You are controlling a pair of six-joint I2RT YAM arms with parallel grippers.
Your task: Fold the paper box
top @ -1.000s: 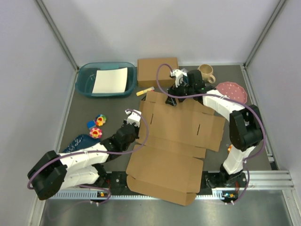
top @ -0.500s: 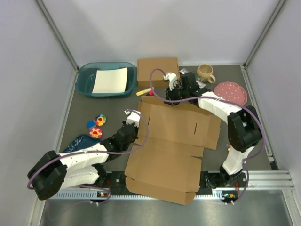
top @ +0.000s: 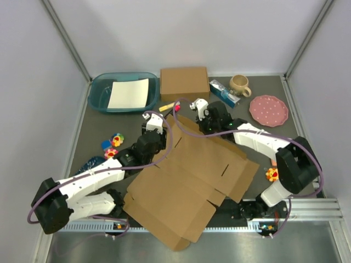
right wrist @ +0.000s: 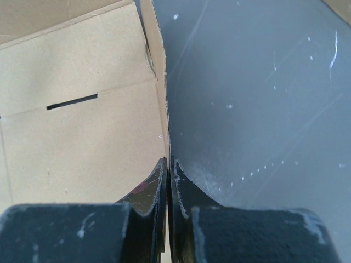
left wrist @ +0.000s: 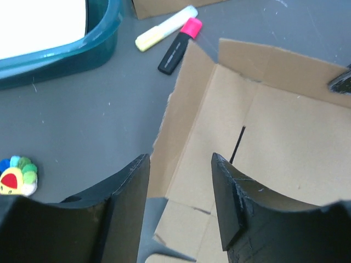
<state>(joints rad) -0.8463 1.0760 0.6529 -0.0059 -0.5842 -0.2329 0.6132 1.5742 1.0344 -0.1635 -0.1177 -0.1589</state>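
Note:
The paper box (top: 186, 175) is a flat brown die-cut sheet lying slantwise across the table, its near end over the front edge. My left gripper (top: 160, 130) hovers over the sheet's far left corner, jaws open. In the left wrist view a raised side flap of the paper box (left wrist: 186, 104) runs beneath the left gripper (left wrist: 178, 170), untouched by either finger. My right gripper (top: 201, 125) is at the sheet's far edge. In the right wrist view the right gripper (right wrist: 169, 164) is shut on a thin upright flap edge of the paper box (right wrist: 82, 137).
A teal bin (top: 98, 90) with white paper, a smaller brown box (top: 184, 81), a blue packet (top: 224, 93), a mug (top: 239, 85) and a pink plate (top: 269, 109) line the back. Two markers (left wrist: 166, 27) lie beside the sheet. Small toys (top: 112, 143) sit left, another toy (top: 271, 174) right.
The sheet has swung round and slid toward the near left. My right gripper closed on its far edge and came nearer. My left gripper opened and moved farther up the left side.

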